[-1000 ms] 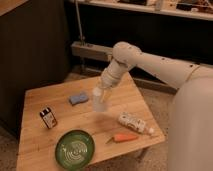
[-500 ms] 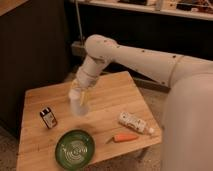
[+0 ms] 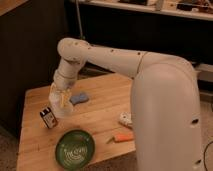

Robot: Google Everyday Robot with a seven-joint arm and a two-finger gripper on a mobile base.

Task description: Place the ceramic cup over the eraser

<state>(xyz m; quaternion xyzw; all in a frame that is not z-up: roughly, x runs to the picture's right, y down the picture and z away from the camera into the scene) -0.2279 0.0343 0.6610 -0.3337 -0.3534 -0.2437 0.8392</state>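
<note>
My gripper (image 3: 60,98) is over the left part of the wooden table (image 3: 102,107), pointing down. It is shut on the ceramic cup (image 3: 60,108), a small plain white cup that hangs just above the tabletop. The eraser (image 3: 47,117), a small dark block with a white end and an orange-red label, stands on the table just left of the cup, close to it. The cup is beside the eraser, not over it.
A flat light-blue pad (image 3: 79,98) lies right of the cup. A green plate (image 3: 75,148) sits near the front edge. An orange carrot-like piece (image 3: 121,137) and a small white object (image 3: 126,119) lie partly behind my arm.
My gripper has carried the cup leftward across the table, from beside the blue pad to next to the eraser.
</note>
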